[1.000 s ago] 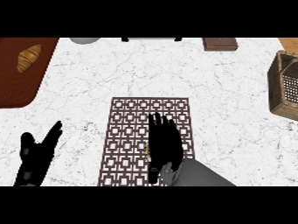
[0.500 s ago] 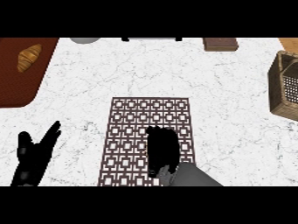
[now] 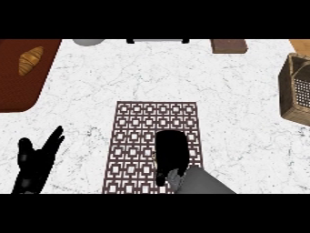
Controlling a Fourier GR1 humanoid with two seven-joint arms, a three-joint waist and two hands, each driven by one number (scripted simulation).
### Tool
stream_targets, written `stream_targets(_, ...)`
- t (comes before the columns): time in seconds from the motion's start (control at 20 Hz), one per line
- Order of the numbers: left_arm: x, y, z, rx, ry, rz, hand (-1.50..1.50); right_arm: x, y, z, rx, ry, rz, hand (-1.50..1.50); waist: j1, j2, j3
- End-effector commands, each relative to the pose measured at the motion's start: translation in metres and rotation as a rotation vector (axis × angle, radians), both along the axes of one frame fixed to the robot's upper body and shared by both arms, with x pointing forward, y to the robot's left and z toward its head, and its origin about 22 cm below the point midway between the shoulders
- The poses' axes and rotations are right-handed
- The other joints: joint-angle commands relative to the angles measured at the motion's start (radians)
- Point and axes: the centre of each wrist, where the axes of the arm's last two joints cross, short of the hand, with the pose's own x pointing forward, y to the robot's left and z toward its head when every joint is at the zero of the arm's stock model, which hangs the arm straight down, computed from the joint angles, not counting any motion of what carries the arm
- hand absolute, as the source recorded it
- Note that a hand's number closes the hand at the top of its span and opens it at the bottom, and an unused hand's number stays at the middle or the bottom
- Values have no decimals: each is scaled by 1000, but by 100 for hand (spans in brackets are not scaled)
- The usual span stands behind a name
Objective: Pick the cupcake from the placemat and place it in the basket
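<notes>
Change since the earlier views is small on the left: our left hand (image 3: 35, 163) rests as before near the lower edge, open with fingers up, holding nothing and lying off the placemat (image 3: 144, 119). On the mat, our right hand (image 3: 171, 152) now looks shorter, and its far end has drawn back towards us from the mat's middle. Whether it is closed we cannot tell. The cupcake barely shows and may lie mostly hidden beneath that hand. Around this, from the left, a brown board (image 3: 3, 82) carries a bread roll (image 3: 30, 61). A grey round object (image 3: 89, 42) and a brown block (image 3: 228, 45) sit along the far edge of the marble counter (image 3: 184, 77). The wicker basket (image 3: 292, 109) stands at the right edge, well apart from the mat, with bare counter between them.
</notes>
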Motion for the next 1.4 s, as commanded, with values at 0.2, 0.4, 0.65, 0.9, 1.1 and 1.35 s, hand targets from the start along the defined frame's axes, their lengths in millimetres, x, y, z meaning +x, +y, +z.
stream_targets(0.2, -19, -7, -4, -25, 60, 20, 0, 45, -50, 67, -6, -15, -196, 150, -5, 3, -9)
stream_targets(0.4, 2, -10, -1, -21, 69, 10, 0, 48, -57, 91, -25, -111, -214, 150, -10, 4, -9)
stream_targets(0.65, 4, -7, -5, -12, 66, 1, 0, 53, -59, 139, 291, -332, -319, 150, -15, 6, -9)
stream_targets(0.9, -13, -17, -17, -33, 69, 11, 0, 42, -83, 216, 702, -665, -398, 150, -24, 0, -9)
stream_targets(1.1, -5, 0, -5, -8, 64, 11, 0, 32, -92, 265, 731, -810, -462, 150, -13, 1, -10)
stream_targets(1.35, -11, 11, -16, 6, 51, 8, 0, 30, -134, 313, 638, -854, -569, 150, -18, 2, -11)
